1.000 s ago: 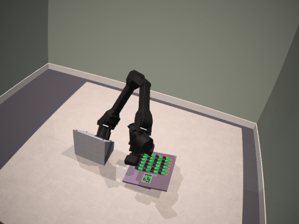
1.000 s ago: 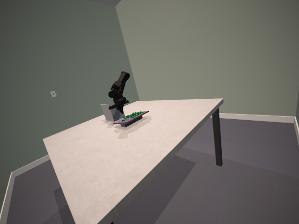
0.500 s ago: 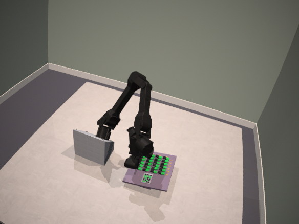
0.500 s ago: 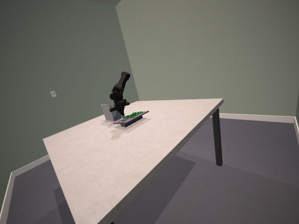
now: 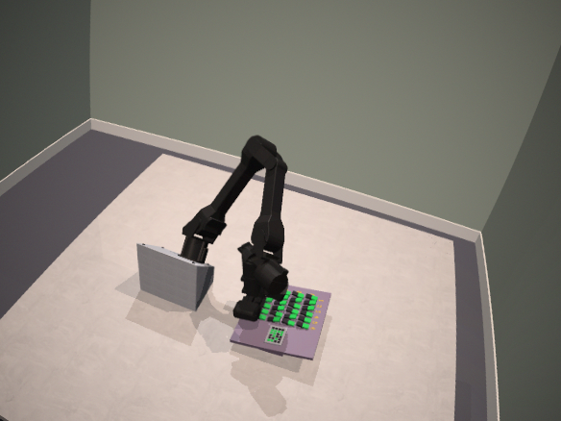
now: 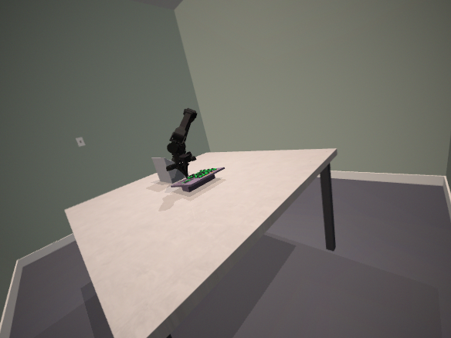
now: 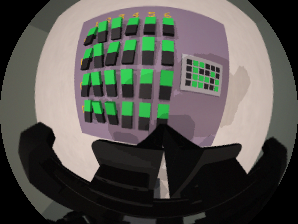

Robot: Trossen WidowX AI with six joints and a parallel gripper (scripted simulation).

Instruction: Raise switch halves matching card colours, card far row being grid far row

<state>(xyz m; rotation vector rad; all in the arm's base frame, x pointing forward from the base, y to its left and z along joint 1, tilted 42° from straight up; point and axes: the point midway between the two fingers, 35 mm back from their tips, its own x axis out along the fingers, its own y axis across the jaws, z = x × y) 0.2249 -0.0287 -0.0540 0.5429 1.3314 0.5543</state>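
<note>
The mauve panel carries a grid of rocker switches, each green on its far half and dark on its near half. Which halves are raised is hard to tell. The small card lies right of the grid; its far row looks dark, green, green, dark, dark, dark from the left. My gripper is shut and empty. Its tips are low over the near row, at the dark half of the column 6 switch; contact cannot be told. The arm hides the tips in the top view.
A grey slanted block stands beside the arm's base. The panel rests tilted on a dark support on the pale table. Orange letters and numbers run along the grid's edges.
</note>
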